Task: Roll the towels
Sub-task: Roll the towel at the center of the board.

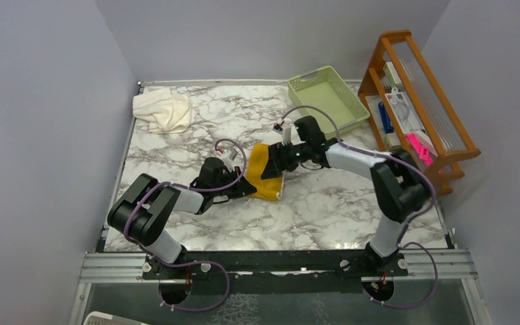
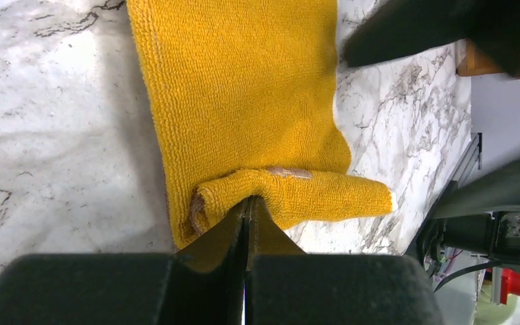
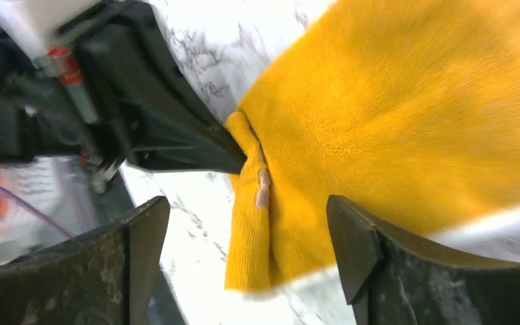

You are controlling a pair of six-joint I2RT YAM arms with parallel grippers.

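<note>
top: on the surface [image 1: 325, 210], one yellow towel [image 1: 269, 184] at centre, one cream towel [image 1: 164, 110] far left. left wrist: left pincer [image 2: 247, 203] clamped on yellow towel's fold. right wrist, blurred: right pincer [image 3: 247, 223] spread wide, seemingly gripping nothing.

A yellow towel [image 3: 406, 101] fills the upper right of the frame, lying on a white marble table [image 3: 196, 34]. Its left edge is folded into a narrow band running down to the lower middle, with a small tan label [image 3: 264, 186] on it. The black left gripper [image 3: 238, 159] reaches in from the upper left, its closed tip pinching the band's top. The right gripper [image 3: 247, 233] has its fingers [image 3: 142, 250] spread wide at the bottom corners, with the band between them.
</note>
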